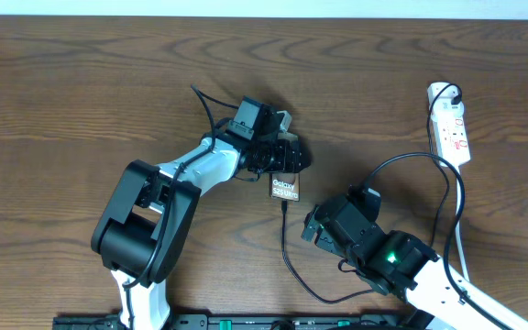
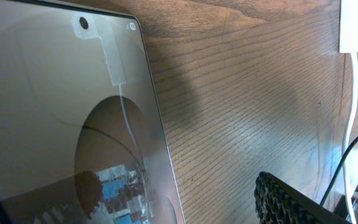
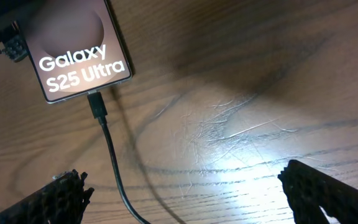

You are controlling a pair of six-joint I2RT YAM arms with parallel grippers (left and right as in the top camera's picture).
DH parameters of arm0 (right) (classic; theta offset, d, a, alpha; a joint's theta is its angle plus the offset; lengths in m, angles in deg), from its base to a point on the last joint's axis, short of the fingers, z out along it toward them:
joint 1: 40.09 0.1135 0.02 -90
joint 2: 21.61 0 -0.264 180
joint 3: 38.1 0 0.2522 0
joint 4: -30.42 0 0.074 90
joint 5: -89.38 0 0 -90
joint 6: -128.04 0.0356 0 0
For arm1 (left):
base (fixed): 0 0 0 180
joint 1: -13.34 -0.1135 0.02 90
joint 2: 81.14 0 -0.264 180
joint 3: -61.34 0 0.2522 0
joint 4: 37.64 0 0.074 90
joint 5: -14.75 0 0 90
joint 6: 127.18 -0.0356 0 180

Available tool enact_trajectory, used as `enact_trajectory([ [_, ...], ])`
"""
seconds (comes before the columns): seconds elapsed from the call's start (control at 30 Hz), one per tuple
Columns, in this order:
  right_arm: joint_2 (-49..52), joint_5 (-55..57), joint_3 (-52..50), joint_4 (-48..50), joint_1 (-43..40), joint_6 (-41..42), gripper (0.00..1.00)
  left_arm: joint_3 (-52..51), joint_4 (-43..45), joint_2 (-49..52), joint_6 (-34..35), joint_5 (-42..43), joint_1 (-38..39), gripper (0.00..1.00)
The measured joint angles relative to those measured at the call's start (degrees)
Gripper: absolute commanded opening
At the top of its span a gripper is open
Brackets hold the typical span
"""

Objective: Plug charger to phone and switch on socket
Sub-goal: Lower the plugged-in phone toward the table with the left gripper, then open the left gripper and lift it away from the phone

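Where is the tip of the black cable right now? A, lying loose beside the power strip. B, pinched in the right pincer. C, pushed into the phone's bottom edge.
C: the right wrist view shows the cable tip seated in the bottom edge of the phone.

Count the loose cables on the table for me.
2: black charger cable looping from the phone toward the right arm; white cord below the power strip. Parts hidden under that arm.
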Motion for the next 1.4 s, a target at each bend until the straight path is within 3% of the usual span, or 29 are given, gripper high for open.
enact_trajectory([
  [0.6, 0.0, -0.2, 0.0, -0.1, 0.0, 0.3, 0.99, 1.2, -3.1, 0.0, 5.2, -2.1, -0.6, 0.78],
  [1.4, 0.3, 0.7, 0.0, -0.1, 0.0, 0.3, 0.99, 3.5, -10.2, -0.7, 6.7, -10.8, -0.5, 0.78],
])
